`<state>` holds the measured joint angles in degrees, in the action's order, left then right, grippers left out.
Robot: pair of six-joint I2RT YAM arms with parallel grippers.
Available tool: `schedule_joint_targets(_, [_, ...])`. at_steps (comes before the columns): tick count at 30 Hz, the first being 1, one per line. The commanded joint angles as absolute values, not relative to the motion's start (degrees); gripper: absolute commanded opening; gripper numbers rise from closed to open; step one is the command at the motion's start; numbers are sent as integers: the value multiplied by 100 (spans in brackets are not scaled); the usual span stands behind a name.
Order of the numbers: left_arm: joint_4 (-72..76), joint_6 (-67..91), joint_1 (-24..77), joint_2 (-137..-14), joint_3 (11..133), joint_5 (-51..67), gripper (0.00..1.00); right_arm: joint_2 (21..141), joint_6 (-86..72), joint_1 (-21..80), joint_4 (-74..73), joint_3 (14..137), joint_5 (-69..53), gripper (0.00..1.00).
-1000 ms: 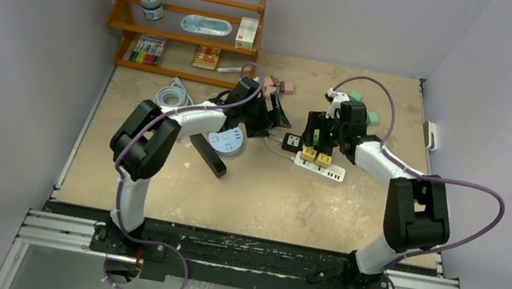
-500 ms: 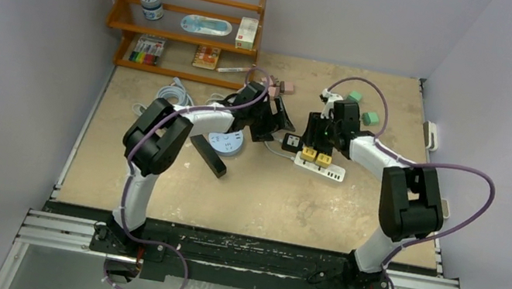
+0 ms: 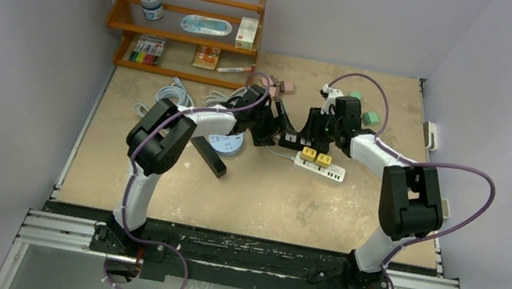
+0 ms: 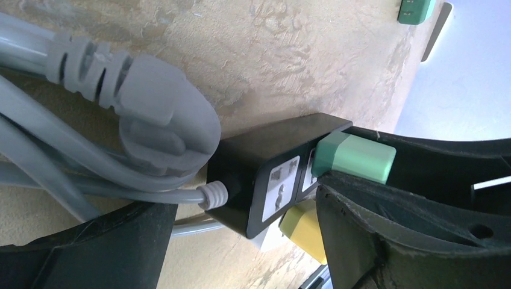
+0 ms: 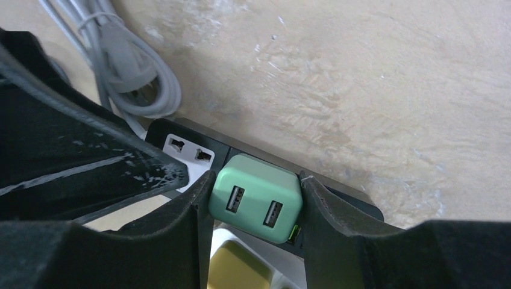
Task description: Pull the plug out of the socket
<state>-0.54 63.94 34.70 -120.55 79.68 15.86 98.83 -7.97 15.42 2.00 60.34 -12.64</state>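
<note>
Plug (image 5: 256, 197): pale green USB adapter, held just above the right-hand outlet of a black socket block (image 4: 265, 174) lying flat on the desk (image 5: 361, 72), mid-desk between the two arms

Right gripper (image 5: 254, 203): fingers (image 5: 337, 229) closed on the plug, one pad on each short end, contact on both sides. Plug looks off the socket, outlet plate seen beneath it

Left gripper (image 4: 244, 208): fingers spread, straddling the socket block from the other side; one tip reaches over the empty white outlet. No firm squeeze on the block visible

Step in hand (judgement): grasp made, plug already pulled clear of the block. Next move calls for carrying the freed plug away and setting it down.

Orientation: USB ports face up toward the right wrist camera. Long axis runs finger to finger, roughly along the block's length

Around it: grey cable and grey plug (image 4: 163, 126) just beside the block, yellow plugs (image 4: 301, 226) in a white strip (image 3: 321, 169) nearby
</note>
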Motion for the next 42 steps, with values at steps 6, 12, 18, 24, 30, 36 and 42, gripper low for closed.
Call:
schedule_joint_targets(6, [657,7003,3470,-12046,7880,1634,54,9281,-1538,1599,1795,5853,-3346,0])
schedule_joint_targets(12, [633,7055,3380,-12018,7708,1492,0,9117,-1484,1599,2116,5818,-4268,0])
schedule_joint_targets(18, [428,6952,3338,-12033,7613,1269,0,8841,-2478,1507,3418,5636,-5659,0])
schedule_joint_targets(24, [287,6824,3340,-12015,7526,1070,0,8902,-2816,1503,3848,5826,-5916,0])
schedule_joint_targets(30, [312,6820,3324,-12013,7463,1119,0,8813,-2090,1356,2398,6184,-3919,0])
schedule_joint_targets(36, [378,6743,3299,-11904,7339,1202,0,9204,-2453,158,2326,6237,-3614,0])
schedule_joint_targets(42, [325,6567,3220,-11654,7160,1235,13,10206,-2340,-603,1796,6728,-3330,0])
